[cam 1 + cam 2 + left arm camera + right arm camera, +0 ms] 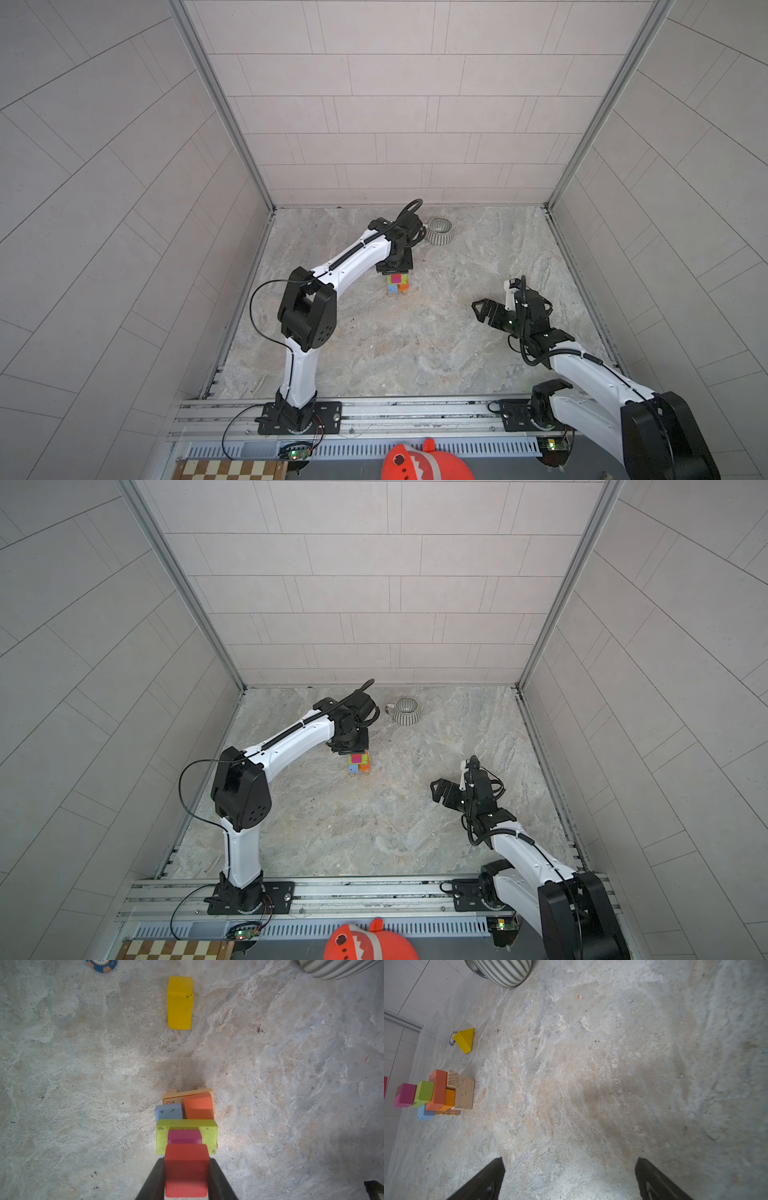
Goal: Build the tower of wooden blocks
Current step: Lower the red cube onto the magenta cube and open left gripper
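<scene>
Now | left claw (pixel 186 1164) clamps a red block (pixel 186 1176) just above the block tower (pixel 398 284), centre of both top views | yellow block (pixel 180 1002) lies loose nearby | striped mug (pixel 439 232) behind the tower | right claw (pixel 569 1162) spread wide, empty, well apart

I work in a lab test cell, not a home. Pale panelled walls (pixel 395 104) box in my marble-patterned surface (pixel 415 353). Aluminium posts (pixel 221 104) frame the corners. My left arm (pixel 353 257) and right arm (pixel 594 374) bolt onto a slotted metal rail (pixel 395 409), beside bare circuit boards (pixel 296 453).
</scene>
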